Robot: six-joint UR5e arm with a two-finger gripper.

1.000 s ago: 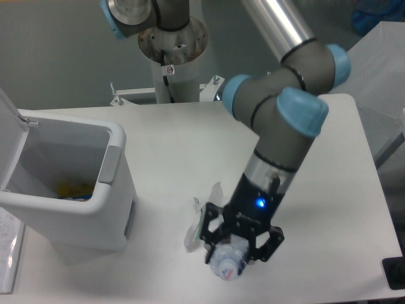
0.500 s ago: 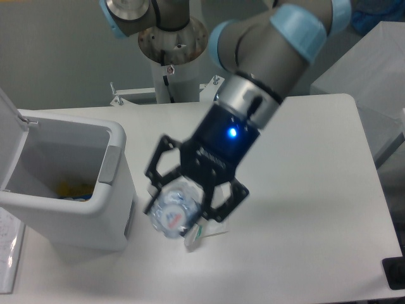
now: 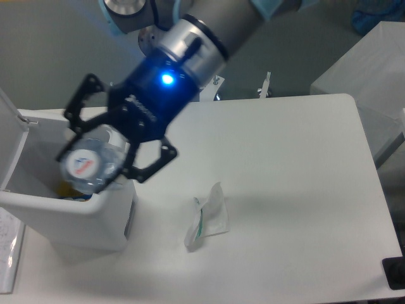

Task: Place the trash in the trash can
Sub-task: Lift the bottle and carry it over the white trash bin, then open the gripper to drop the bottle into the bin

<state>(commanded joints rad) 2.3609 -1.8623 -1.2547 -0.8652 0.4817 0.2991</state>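
Over the open trash can (image 3: 76,206) at the tabletop's (image 3: 285,164) left edge, the gripper (image 3: 107,152) clamps the crushed water bottle (image 3: 88,166), unreleased; the crumpled wrapper (image 3: 207,218) remains mid-tabletop, not yet collected.

even, soft overhead light; faint shadows on the table (image 3: 285,164). gripper (image 3: 104,158) and bottle (image 3: 88,166) motion-blurred; blue led (image 3: 167,79) blooms.
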